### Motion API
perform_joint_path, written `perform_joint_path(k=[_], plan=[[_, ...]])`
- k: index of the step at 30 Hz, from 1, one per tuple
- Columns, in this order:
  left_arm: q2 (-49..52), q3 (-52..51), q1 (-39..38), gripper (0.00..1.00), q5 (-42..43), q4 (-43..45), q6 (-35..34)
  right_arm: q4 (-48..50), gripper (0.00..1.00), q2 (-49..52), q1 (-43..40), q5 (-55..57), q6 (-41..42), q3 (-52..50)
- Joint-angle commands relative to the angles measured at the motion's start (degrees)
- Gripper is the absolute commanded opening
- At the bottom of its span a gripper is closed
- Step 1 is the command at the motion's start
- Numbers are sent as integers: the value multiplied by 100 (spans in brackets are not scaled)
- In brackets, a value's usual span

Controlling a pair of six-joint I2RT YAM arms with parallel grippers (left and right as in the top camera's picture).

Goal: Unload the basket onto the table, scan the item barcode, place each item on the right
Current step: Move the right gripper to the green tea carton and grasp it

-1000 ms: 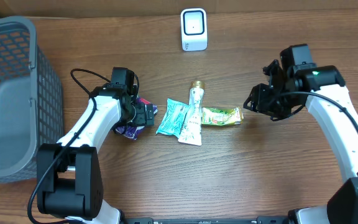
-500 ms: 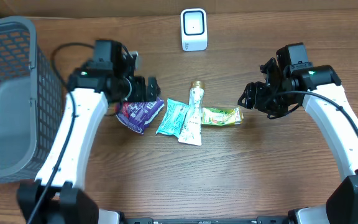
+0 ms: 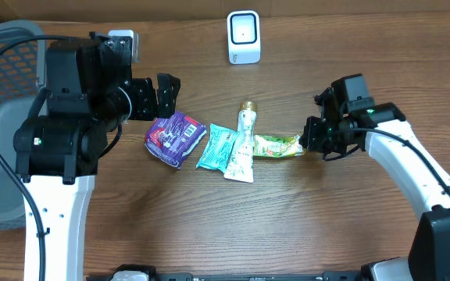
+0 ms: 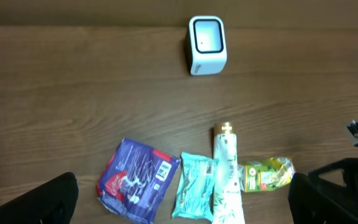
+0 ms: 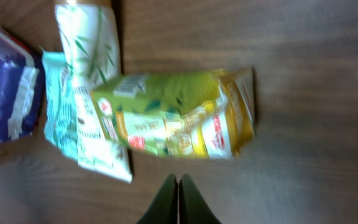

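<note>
Wood-grain table fills all three views, with the white scanner standing at the far edge and a grey basket at the left. Change over the last second: the left arm has lifted clear of the purple packet, which now lies flat beside the teal packet, a white barcode label facing up in the left wrist view. The left fingers stand fully wide and hold nothing, so that packet is released. The right arm has advanced to the green packet, which lies just right of the white tube, well apart from the scanner. The right fingers have gone from partly open to tips together. The right wrist view shows them pinched shut just off the packet's long edge, so they appear to grip nothing — though the overhead view cannot confirm whether they brush its end. Judgement: the green packet is not yet secured — reopen the fingers before any pick.
</note>
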Motion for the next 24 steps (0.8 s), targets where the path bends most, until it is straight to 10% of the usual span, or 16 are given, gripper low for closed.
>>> perform_joint_path(k=[1, 24], plan=[[129, 74, 22, 100, -94, -39, -81, 415, 4, 4, 256, 129, 120, -332], [264, 74, 22, 100, -94, -44, -81, 1698, 5, 483, 391, 1139, 402, -1045]])
